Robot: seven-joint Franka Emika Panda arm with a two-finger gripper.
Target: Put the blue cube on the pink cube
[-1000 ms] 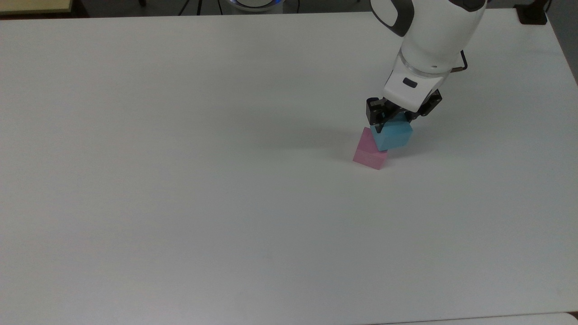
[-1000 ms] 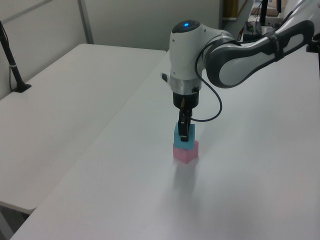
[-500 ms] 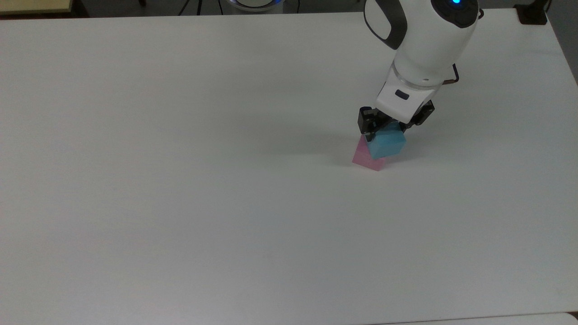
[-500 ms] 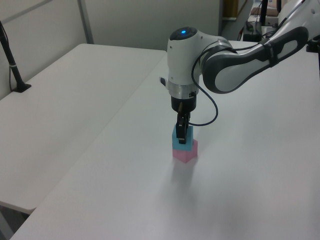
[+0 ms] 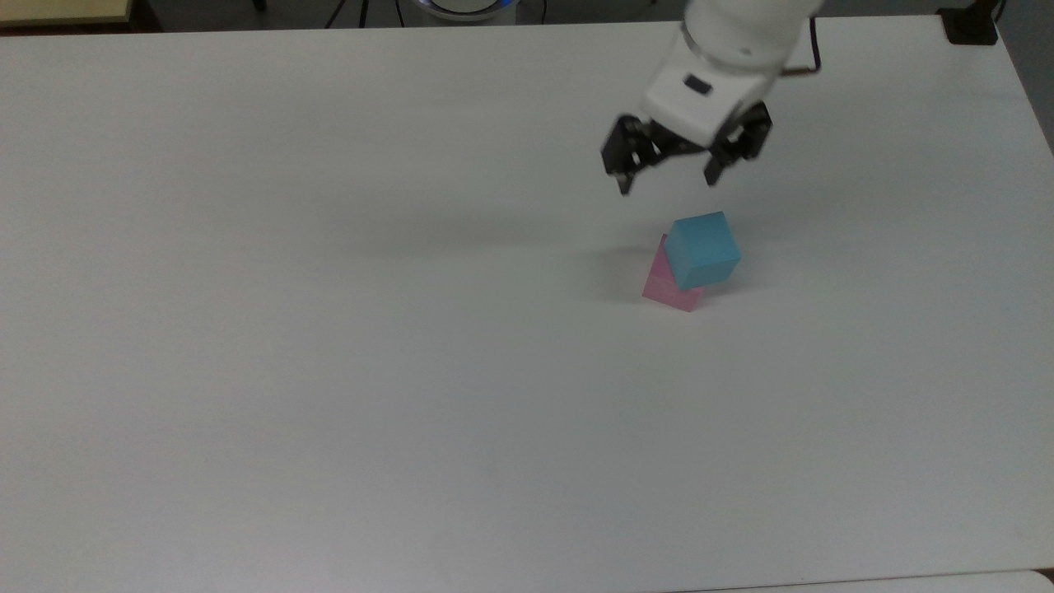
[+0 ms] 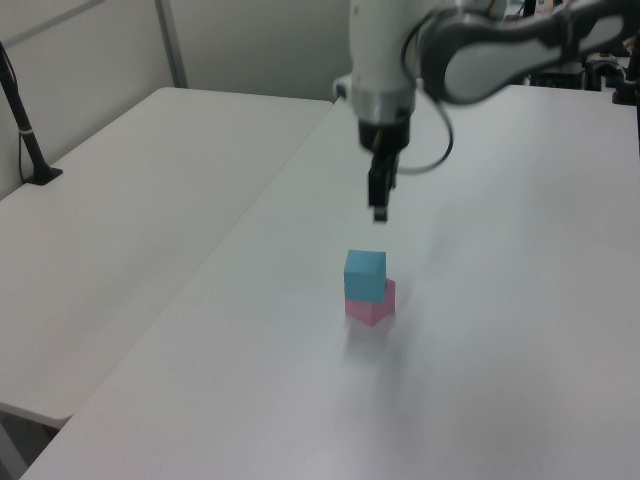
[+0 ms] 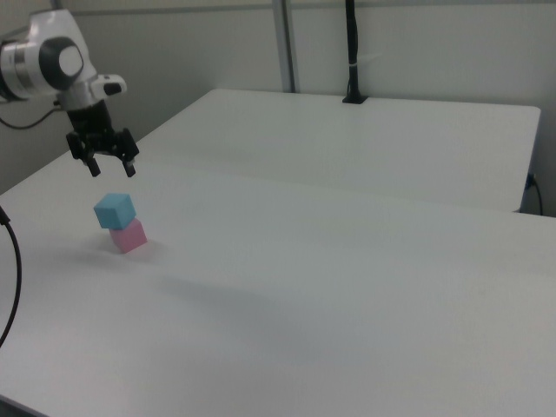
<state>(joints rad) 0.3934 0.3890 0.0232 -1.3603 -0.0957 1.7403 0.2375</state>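
Now the blue cube (image 5: 701, 249) sits on top of the pink cube (image 5: 665, 288), near the top view's right side of the white table (image 5: 329, 329). It is turned a bit, so its corners do not line up with the pink cube's corners. In the top view it pokes out past the pink cube toward the right. In the left view (image 6: 364, 276) and the right view (image 7: 114, 209) it looks flat and steady, not tipping.

The stacking looks done, so the job in hand seems to be getting the arm away. To do that well, the arm should go straight up and off, slowly. It should not swing low over the stack, because a small bump could knock the blue cube off. The blue cube hangs over one edge a little, so it may fall more easily than a cube set square.

The gripper (image 5: 665, 177) is above the stack and apart from it, with empty space between them. Its two fingers are spread wide and hold nothing. They point down at the table. In the left view the gripper (image 6: 379, 203) hangs right over the cubes, and the white arm goes up out of the top of the picture. In the right view the gripper (image 7: 111, 165) is up and a little to the left of the cubes.
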